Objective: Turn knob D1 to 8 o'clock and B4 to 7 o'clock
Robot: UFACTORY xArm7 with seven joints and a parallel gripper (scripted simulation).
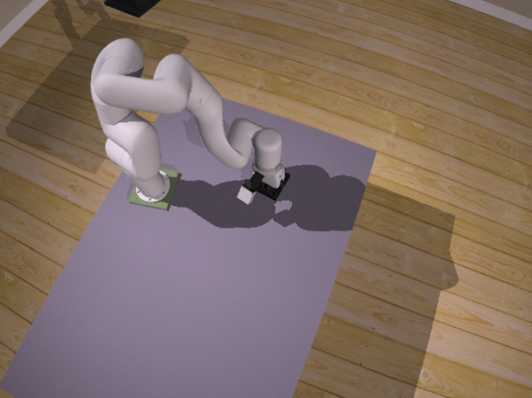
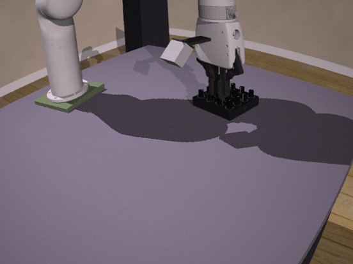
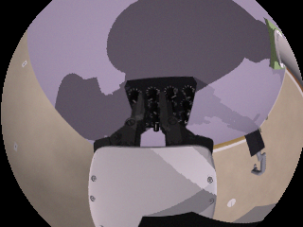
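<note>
The black knob box (image 1: pixel 276 197) (image 2: pixel 215 109) (image 3: pixel 161 80) stands on the table under the arm, with rows of black knobs on its top. A small round spot, perhaps the socket, shows on its right-facing side in the exterior view. My gripper (image 2: pixel 218 94) (image 3: pixel 152 100) points straight down with its fingers a little apart, lowered among the knobs. In the wrist view a line of knobs shows between the fingers; I see no grip on any. The fingers hide several knobs. Names and white lines are too small or dark to read.
The grey-purple table (image 1: pixel 186 293) (image 2: pixel 128 199) carries the green base plate (image 1: pixel 172 189) (image 2: pixel 67 107) of the arm, left of the box in the top and exterior views. A white block (image 1: pixel 246 194) (image 2: pixel 177 52) on a dark bracket juts from the gripper's side. The arm's shadow covers the box.
</note>
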